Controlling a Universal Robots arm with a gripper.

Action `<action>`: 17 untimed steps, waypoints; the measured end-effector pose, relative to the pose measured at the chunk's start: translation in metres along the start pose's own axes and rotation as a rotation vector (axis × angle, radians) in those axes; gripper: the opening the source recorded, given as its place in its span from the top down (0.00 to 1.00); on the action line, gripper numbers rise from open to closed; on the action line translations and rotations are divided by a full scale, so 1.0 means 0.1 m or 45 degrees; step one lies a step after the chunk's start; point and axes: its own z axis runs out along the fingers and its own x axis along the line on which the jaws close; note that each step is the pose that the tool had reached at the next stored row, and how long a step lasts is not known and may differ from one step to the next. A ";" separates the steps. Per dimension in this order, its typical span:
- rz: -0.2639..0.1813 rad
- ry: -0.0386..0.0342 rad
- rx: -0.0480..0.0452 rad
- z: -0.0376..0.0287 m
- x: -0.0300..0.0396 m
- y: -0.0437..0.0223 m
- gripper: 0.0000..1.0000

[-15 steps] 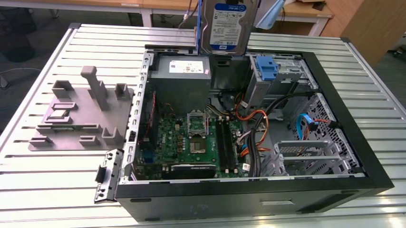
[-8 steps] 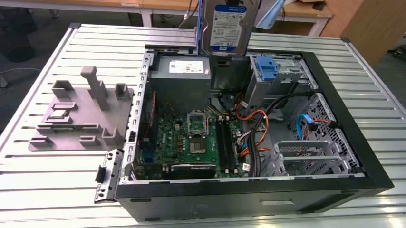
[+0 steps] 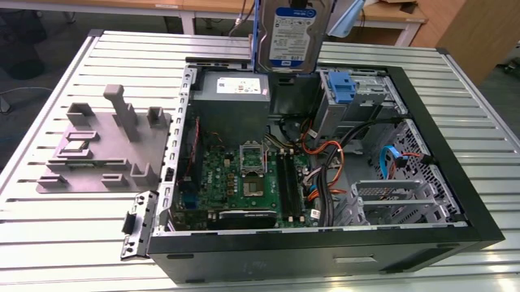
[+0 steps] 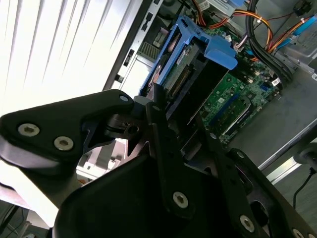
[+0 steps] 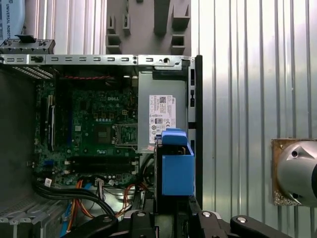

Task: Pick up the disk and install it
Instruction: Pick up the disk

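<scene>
1 disk (image 3: 290,38) w/ white-blue label (image 3: 291,27), aloft

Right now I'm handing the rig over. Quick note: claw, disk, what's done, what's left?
Claw: shut on the disk.
Disk: held in the air on edge, above the open case, over the end by the power supply. In the exterior view its label faces the camera.
Done: pickup.
Left: install. The disk is not seated in the case yet.
</scene>
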 end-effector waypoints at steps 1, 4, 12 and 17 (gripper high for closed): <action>0.000 -0.0001 0.000 0.001 0.001 -0.002 0.65; 0.000 -0.0002 0.000 0.004 0.002 -0.007 0.65; 0.000 -0.0002 0.000 0.009 0.003 -0.014 0.65; 0.000 -0.0002 0.000 0.009 0.002 -0.014 0.65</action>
